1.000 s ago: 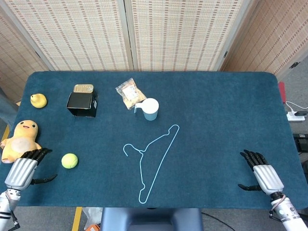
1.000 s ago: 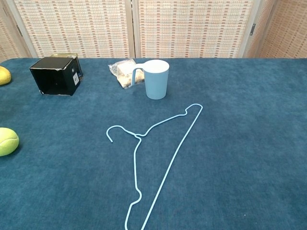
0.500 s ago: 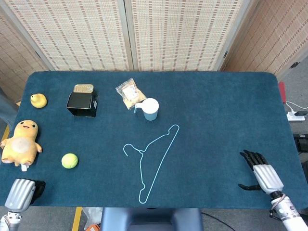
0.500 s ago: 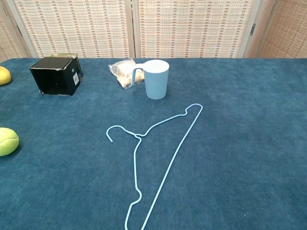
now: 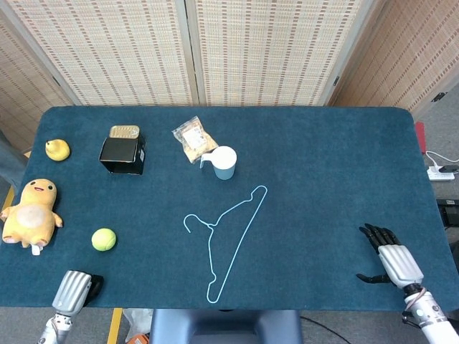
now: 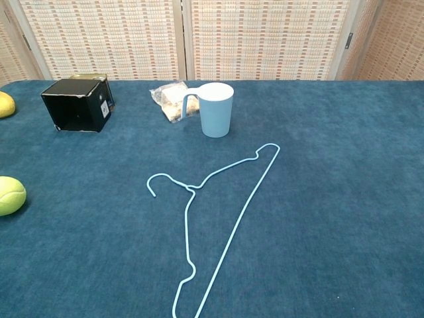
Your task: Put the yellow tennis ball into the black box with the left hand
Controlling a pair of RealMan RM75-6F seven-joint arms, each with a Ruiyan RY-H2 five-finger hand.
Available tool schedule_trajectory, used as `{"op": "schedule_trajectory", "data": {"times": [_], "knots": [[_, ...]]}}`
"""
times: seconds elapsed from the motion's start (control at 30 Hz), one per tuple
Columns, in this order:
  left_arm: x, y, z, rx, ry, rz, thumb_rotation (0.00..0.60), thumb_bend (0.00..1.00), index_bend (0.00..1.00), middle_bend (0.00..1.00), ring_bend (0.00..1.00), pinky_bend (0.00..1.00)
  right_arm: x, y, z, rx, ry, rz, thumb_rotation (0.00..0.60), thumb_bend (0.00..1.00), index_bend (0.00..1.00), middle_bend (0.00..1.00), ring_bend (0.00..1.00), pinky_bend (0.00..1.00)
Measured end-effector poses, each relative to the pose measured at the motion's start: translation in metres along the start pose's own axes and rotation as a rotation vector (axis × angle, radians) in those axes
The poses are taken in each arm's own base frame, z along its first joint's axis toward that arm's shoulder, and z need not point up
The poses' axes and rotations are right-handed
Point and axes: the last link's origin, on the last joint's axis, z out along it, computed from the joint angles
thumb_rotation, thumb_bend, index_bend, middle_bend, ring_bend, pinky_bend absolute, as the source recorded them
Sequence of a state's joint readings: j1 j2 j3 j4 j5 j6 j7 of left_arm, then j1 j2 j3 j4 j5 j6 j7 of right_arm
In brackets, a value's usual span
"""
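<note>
Clearly the yellow tennis ball (image 5: 104, 239) is not yet held: it lies free on the blue cloth, well in front of the black box (image 5: 122, 154) and a little toward the robot's left, with the plush duck (image 5: 29, 213) off to its outer side. The chest view catches only part of the ball at the frame's left edge, and neither hand shows there.

The left hand (image 5: 74, 289) sits at the table's near edge, on the robot's side of the ball and apart from it. It holds nothing; only its back and a dark bit of finger show, so I cannot tell whether the fingers are curled or spread. The right hand (image 5: 388, 254) rests far across the table from the box, empty, fingers apart and thumb out to the side.

As a judgement, the ball should be light, springy and felt-covered, so it will grip well and will not break. Being round, though, it will likely roll away from a sideways nudge. A grasp from above looks best, with fingers on one side of its widest part and the thumb opposite, closing evenly.

The box stands with its open mouth facing the robot, a tin (image 5: 124, 132) just behind it, so the ball probably goes in from the front.
</note>
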State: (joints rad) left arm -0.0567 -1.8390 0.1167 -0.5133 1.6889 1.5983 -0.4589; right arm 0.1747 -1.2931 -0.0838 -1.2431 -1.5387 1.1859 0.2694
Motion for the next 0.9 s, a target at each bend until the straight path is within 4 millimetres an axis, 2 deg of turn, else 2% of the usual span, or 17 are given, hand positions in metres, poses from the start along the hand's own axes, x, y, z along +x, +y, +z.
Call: {"op": "schedule_trajectory", "data": {"times": [0.27,0.9], "knots": [[0.007,-0.005,0.028,-0.004,0.022,0.010,0.600,0.73,1.00,1.00,1.00,1.00,0.000,0.002,-0.001,-0.013,0.009,0.006,0.600,0.00,0.00,0.00,0.00,0.00],[-0.002,0.002,0.057,-0.015,-0.014,0.038,0.600,0.73,1.00,1.00,1.00,1.00,-0.001,0.002,-0.001,-0.018,0.013,0.005,0.600,0.00,0.00,0.00,0.00,0.00]]}}
